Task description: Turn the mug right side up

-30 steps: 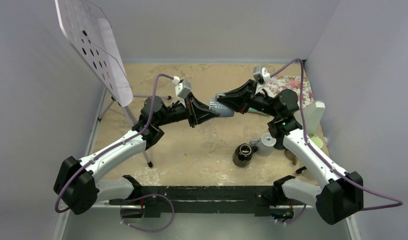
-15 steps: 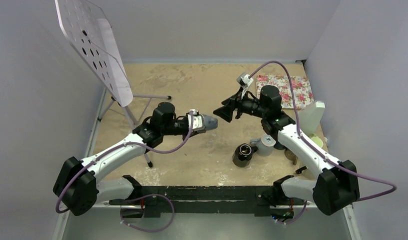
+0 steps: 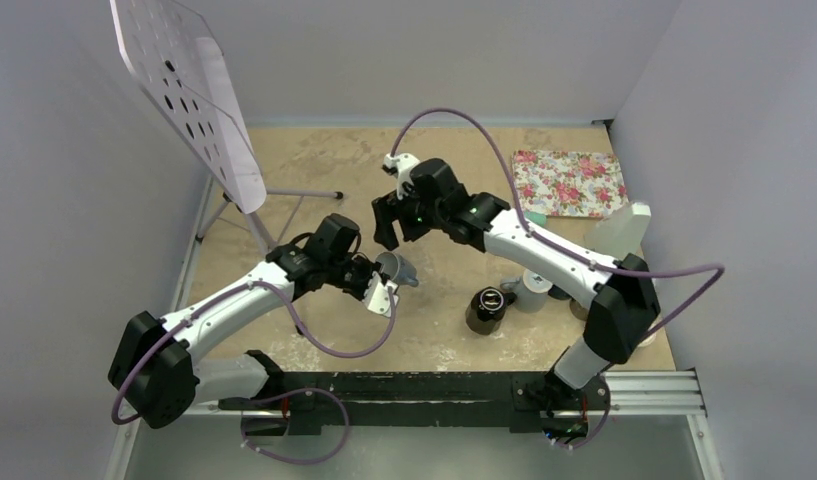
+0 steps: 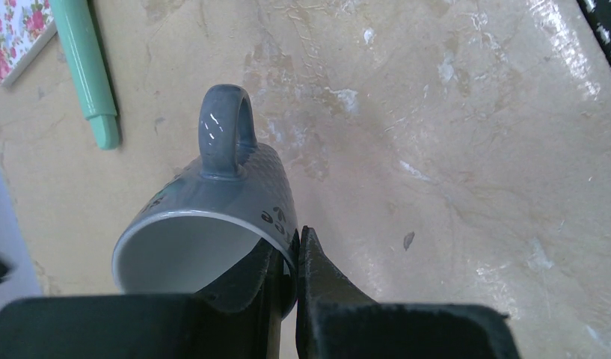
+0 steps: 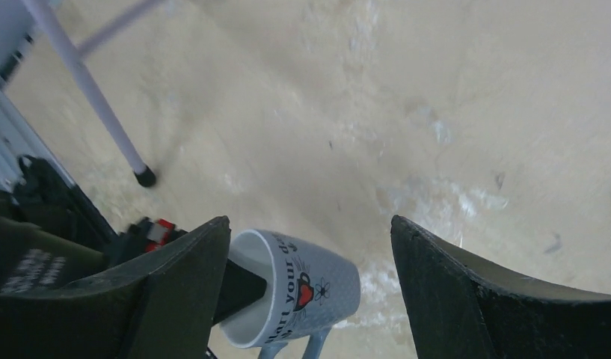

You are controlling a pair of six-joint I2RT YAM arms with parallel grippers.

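Beige, scuffed tabletop point(image 3: 424, 338), over which a grey mug point(image 4: 227, 187) is held by its rim, tipped on its side.

The mug is pinched by the left gripper point(image 4: 289, 250), with one finger set inside the white wall and one outside. The rim is thus clamped and the handle is turned away from the wrist, a hold judged to let the mug be rolled mouth-up and set down. Nothing is seen inside the mug. To its right a dark cup point(image 3: 489, 305) and a white cup point(image 3: 534, 285) are stood close together on the table; their contents cannot be made out. Just beyond the mug the right gripper point(image 3: 392, 222) is poised with its fingers spread wide and nothing between them, apart from the mug. Farther back a floral cloth point(image 3: 569, 182) is laid flat, and a perforated board point(image 3: 184, 90) is propped on a stand at far left.
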